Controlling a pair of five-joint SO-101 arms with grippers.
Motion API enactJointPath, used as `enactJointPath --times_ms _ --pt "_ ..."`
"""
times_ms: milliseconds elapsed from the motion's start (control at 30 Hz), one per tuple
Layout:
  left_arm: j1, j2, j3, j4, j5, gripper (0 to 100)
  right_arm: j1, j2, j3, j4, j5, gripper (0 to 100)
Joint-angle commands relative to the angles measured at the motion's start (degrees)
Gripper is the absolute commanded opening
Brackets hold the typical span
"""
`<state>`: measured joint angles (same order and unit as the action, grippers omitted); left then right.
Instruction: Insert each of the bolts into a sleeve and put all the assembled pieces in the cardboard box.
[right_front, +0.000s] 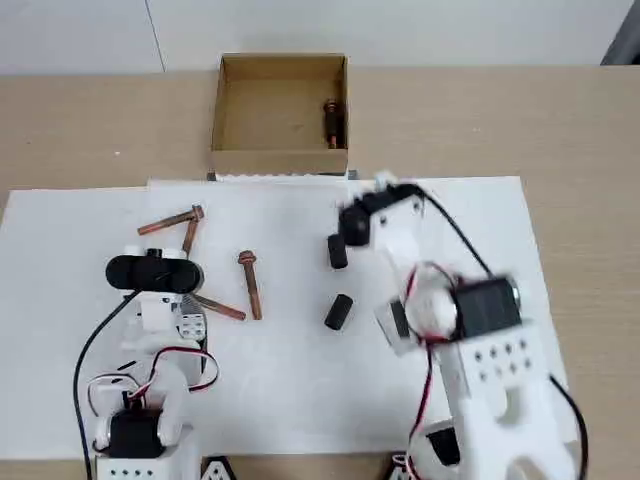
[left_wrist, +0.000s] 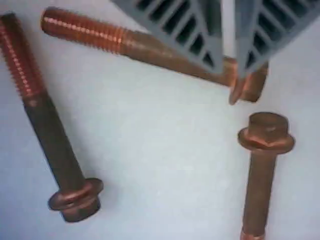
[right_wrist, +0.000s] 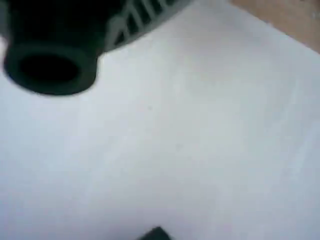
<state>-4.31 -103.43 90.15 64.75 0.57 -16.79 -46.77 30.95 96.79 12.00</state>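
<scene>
Bolts (left_wrist: 55, 145), copper-coloured with flanged hex heads, are lying on white paper (left_wrist: 165, 165) under and beside the left fingers (left_wrist: 185, 25), whose grip cannot be told; a black sleeve (right_wrist: 55, 50) is clamped by the right fingers (right_wrist: 145, 15).

We count: loose copper bolts x4, all left of centre: bolt (right_front: 168, 222), bolt (right_front: 189, 238), bolt (right_front: 251, 288), bolt (right_front: 222, 309). Black sleeves x3, right of centre: sleeve (right_front: 338, 250), sleeve (right_front: 339, 311), sleeve. Assembled piece (right_front: 332, 122) x1, inside the far cardboard box (right_front: 280, 160) x1. White sheet (right_front: 300, 400) x1. Wooden table (right_front: 580, 120) x1. Arms x2: left arm (right_front: 150, 330), right arm (right_front: 480, 360).
</scene>
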Motion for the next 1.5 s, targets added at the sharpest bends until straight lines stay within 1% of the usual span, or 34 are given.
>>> enactJointPath --times_ms 0,67,167,500,733,900,1100,1300,1367,1467 --pt "-0.44 0.09 -4.00 0.70 -0.35 1 3.74 -6.29 3.25 -2.68 1.32 0.7" --pt "-0.44 1.93 -5.41 0.70 -1.93 1 5.23 -7.52 4.84 -3.82 3.08 0.5" --pt "-0.44 8.18 -9.89 0.62 -3.08 1 7.16 -7.60 5.19 -4.35 3.08 0.5" --pt "-0.44 39.12 -33.27 0.35 -3.08 1 13.05 -8.04 5.36 -7.60 2.99 0.5" --pt "-0.44 57.05 -48.92 0.35 -3.60 1 14.29 -7.60 5.36 -8.40 2.99 0.5" --pt "-0.44 70.95 -57.89 0.35 -11.25 1 14.20 -7.60 5.36 -8.40 2.99 0.6" --pt "-0.70 87.03 -65.89 0.44 -23.65 1 14.11 -7.69 9.14 -12.44 3.25 0.6" --pt "-6.24 100.13 -74.24 0.70 -37.27 1 14.11 -7.69 13.54 -14.90 3.34 0.7" --pt "-8.26 103.47 -77.41 0.70 -40.09 1 14.11 -7.69 14.59 -15.25 3.34 0.7" --pt "-9.93 107.52 -81.71 0.79 -42.37 1 14.11 -7.96 15.38 -15.25 3.34 0.7"
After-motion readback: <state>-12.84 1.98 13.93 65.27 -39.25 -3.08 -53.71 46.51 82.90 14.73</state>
